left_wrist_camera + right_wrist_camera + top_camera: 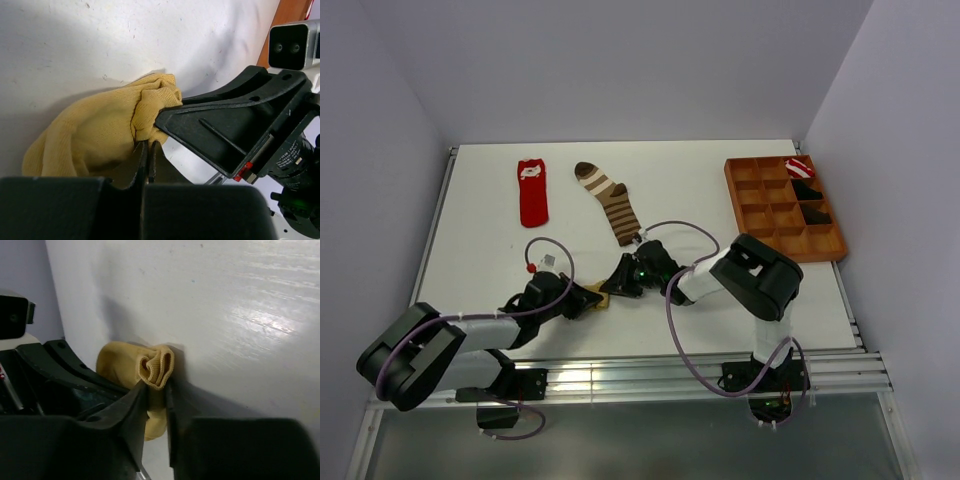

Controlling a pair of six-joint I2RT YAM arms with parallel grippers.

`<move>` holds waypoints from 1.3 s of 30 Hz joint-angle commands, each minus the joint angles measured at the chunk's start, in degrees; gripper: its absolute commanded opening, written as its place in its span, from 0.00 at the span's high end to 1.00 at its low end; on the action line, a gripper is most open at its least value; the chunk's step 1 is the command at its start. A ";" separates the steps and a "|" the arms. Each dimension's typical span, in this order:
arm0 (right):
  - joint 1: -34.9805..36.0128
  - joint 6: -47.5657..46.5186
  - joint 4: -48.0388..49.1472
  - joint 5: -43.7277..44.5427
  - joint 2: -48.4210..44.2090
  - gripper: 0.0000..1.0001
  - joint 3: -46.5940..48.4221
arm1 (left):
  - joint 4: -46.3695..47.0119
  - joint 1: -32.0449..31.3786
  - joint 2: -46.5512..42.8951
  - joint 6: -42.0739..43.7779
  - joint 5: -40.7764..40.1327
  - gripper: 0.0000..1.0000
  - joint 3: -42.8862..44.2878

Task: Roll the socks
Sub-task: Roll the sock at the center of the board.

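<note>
Yellow sock (90, 135) | bunched on white table (700, 190) | pale lilac walls (620, 70)

Both arms reached low and inward, nearly meeting. The left gripper (148, 151) and the right gripper (156, 390) each pinched the yellow sock (90, 132) between narrow jaws.

I see the mustard-yellow sock (155, 367) bunched into a lump, its folded cuff pinched between the fingers of my right claw (156, 386) and its body touching the closed tips of my left claw (149, 144). The red sock (532, 193) and the brown-and-tan striped sock (610, 200) lie flat, side by side, well beyond both claws.
</note>
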 commanded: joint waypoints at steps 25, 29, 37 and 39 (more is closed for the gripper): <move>0.75 -14.61 -60.11 20.17 -6.17 1.00 23.20 | -27.25 -25.74 -4.03 28.45 -39.12 0.48 22.17; 1.27 -15.31 -64.52 21.85 -5.37 1.00 27.06 | -28.22 -31.45 3.10 30.73 -44.14 0.50 25.78; 1.28 -15.84 -64.97 20.09 -4.85 1.00 27.60 | -31.82 -36.30 15.32 30.48 -52.31 0.53 33.16; 1.28 -15.75 -64.88 19.65 -4.58 1.00 27.60 | -33.58 -37.00 17.34 30.39 -54.07 0.53 35.44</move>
